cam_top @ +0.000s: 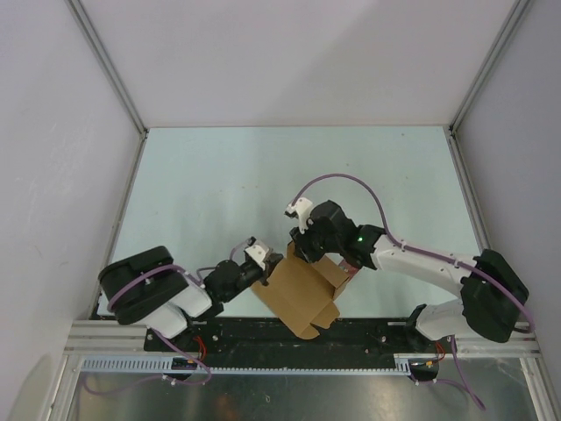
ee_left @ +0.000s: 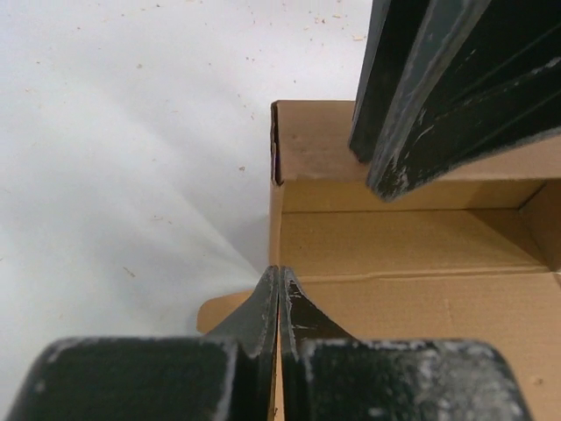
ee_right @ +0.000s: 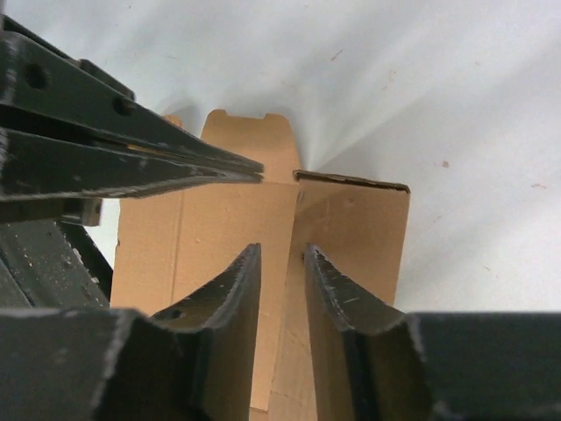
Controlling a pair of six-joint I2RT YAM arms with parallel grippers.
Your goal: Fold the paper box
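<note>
The paper box [cam_top: 302,294] is a brown cardboard sheet partly folded up, lying near the table's front edge between the two arms. My left gripper [cam_top: 260,263] is at its left side. In the left wrist view that gripper [ee_left: 280,274] is shut on a thin upright wall of the paper box [ee_left: 412,289]. My right gripper [cam_top: 302,247] is at the box's far edge. In the right wrist view it [ee_right: 282,253] stands open, its fingers apart on either side of a wall crease of the paper box [ee_right: 359,228], not pinching it.
The pale green table [cam_top: 263,175] is enclosed by white walls with metal posts at the corners. A black rail [cam_top: 368,331] runs along the near edge by the arm bases. A small reddish item [cam_top: 352,274] lies beside the box under the right arm.
</note>
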